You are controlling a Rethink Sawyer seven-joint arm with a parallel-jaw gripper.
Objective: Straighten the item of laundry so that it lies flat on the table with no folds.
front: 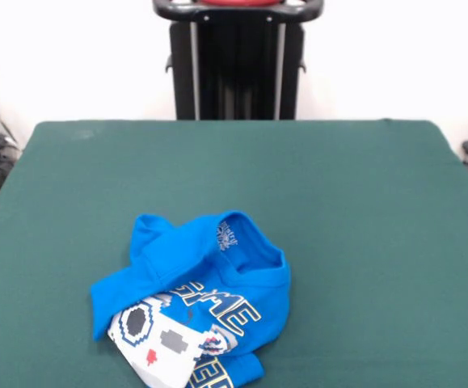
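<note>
Front cam, raised, facing across table (363,186), shirt (193,303) nearest lens.

I can read part of one text only. Blue block letters with pale outlines run across the front of the crumpled blue T-shirt (197,283); I make out "AME", the start lost in a fold. A second row beneath is cut off and unreadable. Small white print inside the neck label (227,237) is too fine to read.
</note>
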